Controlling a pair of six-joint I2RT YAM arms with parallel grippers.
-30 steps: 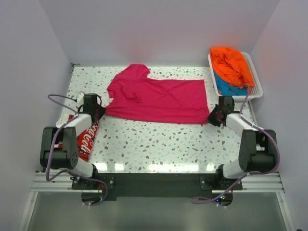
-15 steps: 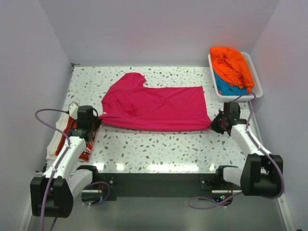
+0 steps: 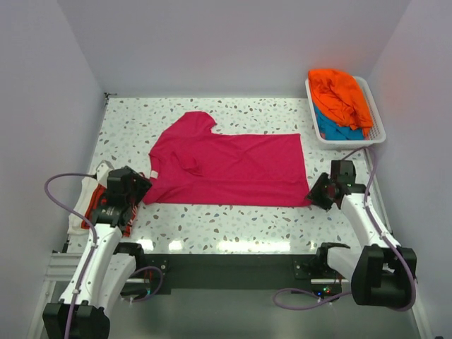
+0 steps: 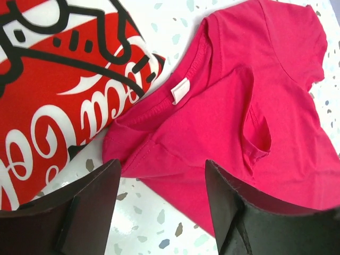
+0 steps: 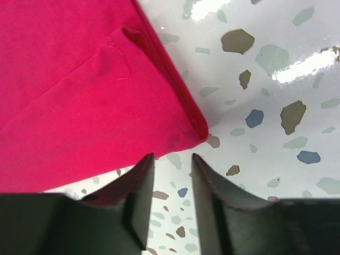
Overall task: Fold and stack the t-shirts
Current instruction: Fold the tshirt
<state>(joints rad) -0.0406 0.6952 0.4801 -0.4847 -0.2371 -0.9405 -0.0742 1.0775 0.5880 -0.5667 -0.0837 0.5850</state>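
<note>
Top view, shirt being worked: the magenta-pink t-shirt [image 3: 226, 169] lies spread nearly flat across the middle of the bench [image 3: 233, 219], neck end to the left, hem to the right, one sleeve pointing to the far side.
Top view, arms: the left tool [image 3: 140, 188] sits low at the shirt's near-left corner. The right tool [image 3: 314, 192] sits low at its near-right corner.
Top view, other shirts: the red t-shirt [image 3: 106, 206] lies folded at the left edge, partly under the left arm. The orange t-shirt [image 3: 339, 92] is heaped on the teal-blue t-shirt [image 3: 330, 129] in the white basket [image 3: 378, 131] at the far right.
Left wrist view, tool state: the two fingers [image 4: 90, 207] are spread wide and hold nothing. The pink shoulder edge lies just beyond them.
Left wrist view, detail: the collar with its white neck label [image 4: 179, 91] is near, and the red shirt's white script touches the pink cloth.
Right wrist view, tool state: the fingers [image 5: 139, 196] stand slightly apart, with bare speckled bench in the narrow gap. The hem corner lies just past their tips, ungripped.
Handling, a judgement: light, limp cloth that will sag, crease and slide easily on the glossy bench.
Where to hold, a judgement: pinch the doubled seams at the shoulder edge and hem corner, both layers together.
</note>
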